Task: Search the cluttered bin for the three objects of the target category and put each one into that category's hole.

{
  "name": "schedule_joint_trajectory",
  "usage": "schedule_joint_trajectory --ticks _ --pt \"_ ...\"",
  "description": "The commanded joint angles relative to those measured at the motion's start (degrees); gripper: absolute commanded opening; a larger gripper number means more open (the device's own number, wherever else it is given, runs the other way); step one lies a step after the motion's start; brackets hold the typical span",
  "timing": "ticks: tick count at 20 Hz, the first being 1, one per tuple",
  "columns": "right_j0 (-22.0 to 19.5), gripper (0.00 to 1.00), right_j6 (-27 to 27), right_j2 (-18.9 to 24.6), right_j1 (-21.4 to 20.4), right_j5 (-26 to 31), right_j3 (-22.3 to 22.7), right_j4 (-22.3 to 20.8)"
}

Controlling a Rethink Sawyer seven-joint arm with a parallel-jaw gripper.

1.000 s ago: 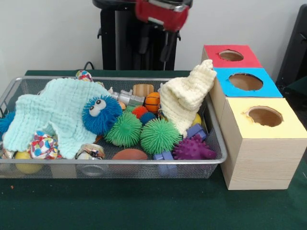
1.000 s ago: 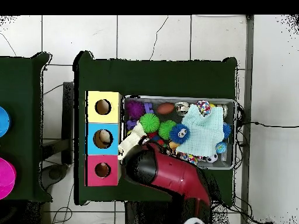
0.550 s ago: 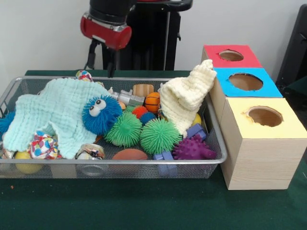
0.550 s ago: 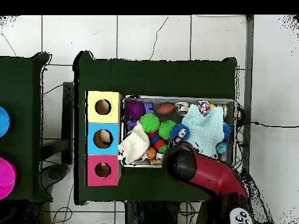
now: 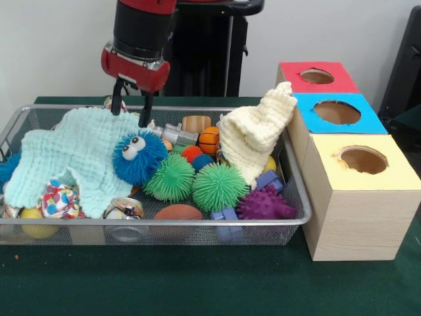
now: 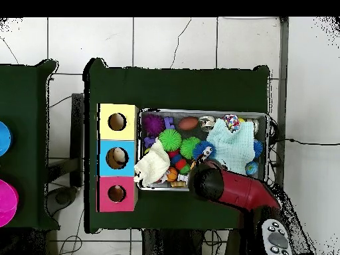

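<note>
The tool (image 5: 129, 109), prongs apart and empty, hangs over the mint cloth (image 5: 72, 157) in the wire bin (image 5: 197, 229).

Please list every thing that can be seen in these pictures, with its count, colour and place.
wire bin: 1, silver, on the table.
mint cloth: 1, left part of bin.
cream cloth: 1, draped at bin's right end.
fuzzy ball with eyes: 1, blue, beside mint cloth.
spiky balls: 2 green, 1 purple, front of bin.
small basketball: 1, orange, back of bin.
hole boxes: 3, yellow, blue, red, right of bin.
gripper: 1, open, above mint cloth's back edge.
</note>
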Motion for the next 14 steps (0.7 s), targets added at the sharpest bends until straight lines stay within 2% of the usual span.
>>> schedule_joint_trajectory --ticks 1,14 --pt "1.0 1.00 3.3 3.6 6.8 -6.2 -4.7 -3.8" --pt "-2.6 1.00 -0.5 5.7 5.3 -3.4 -6.8 -6.3"
